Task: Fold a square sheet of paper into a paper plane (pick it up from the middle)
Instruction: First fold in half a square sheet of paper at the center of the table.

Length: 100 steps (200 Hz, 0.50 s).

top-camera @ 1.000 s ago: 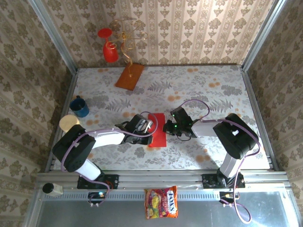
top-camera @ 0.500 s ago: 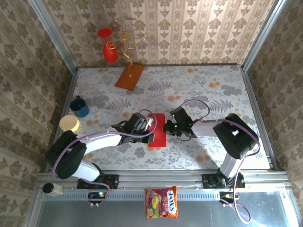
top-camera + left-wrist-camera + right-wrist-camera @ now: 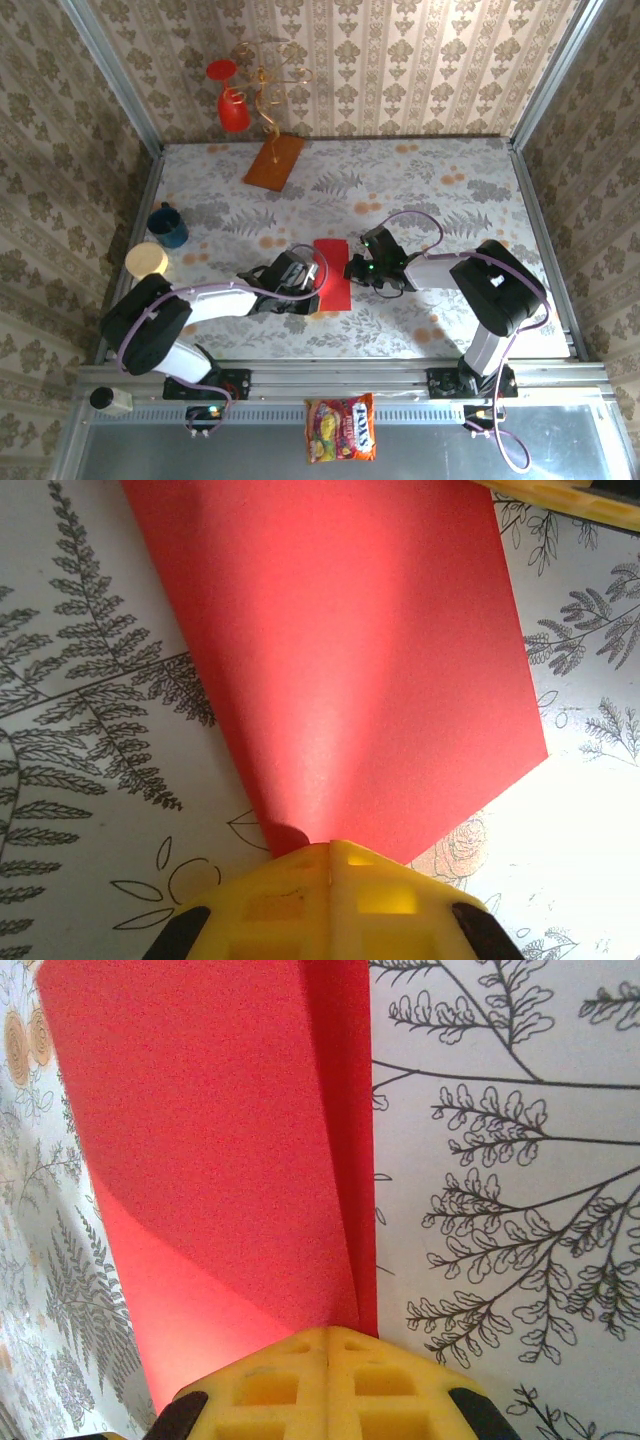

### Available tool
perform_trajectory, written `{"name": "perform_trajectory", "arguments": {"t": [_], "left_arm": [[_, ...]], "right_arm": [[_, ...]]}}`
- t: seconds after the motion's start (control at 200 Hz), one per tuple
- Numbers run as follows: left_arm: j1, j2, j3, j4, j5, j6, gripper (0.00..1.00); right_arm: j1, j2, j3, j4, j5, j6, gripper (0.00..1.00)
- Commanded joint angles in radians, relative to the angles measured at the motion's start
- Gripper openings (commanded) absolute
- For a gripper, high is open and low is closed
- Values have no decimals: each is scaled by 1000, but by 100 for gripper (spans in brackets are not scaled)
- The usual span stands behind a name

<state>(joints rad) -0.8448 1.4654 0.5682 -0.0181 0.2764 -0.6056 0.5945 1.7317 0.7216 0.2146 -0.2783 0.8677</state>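
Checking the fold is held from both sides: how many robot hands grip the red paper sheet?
2. The left hand pinches the thin red paper sheet at its left edge; the right hand pinches its right edge.

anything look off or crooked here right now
The thin red paper sheet lies folded and skewed on the table, pinched by the left gripper and right gripper; its edge curls at the left one. The colourful candy bag sits off it, on the near ledge.
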Motion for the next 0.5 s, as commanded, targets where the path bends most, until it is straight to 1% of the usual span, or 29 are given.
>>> {"name": "perform_trajectory", "arguments": {"t": [0.0, 0.1, 0.19, 0.285, 0.495], "left_arm": [[5, -16, 54, -45, -9, 15, 0], [26, -45, 121, -87, -18, 44, 0], [72, -36, 178, -90, -6, 69, 0], [122, 16, 230, -70, 26, 90, 0], [182, 155, 338, -47, 55, 151, 0]], "right_arm": [[8, 53, -48, -119, 35, 3, 0], [8, 49, -50, -123, 37, 0, 0], [9, 50, -54, -122, 37, -1, 0], [8, 54, -54, -120, 37, 0, 0], [8, 60, -50, -121, 37, 1, 0]]}}
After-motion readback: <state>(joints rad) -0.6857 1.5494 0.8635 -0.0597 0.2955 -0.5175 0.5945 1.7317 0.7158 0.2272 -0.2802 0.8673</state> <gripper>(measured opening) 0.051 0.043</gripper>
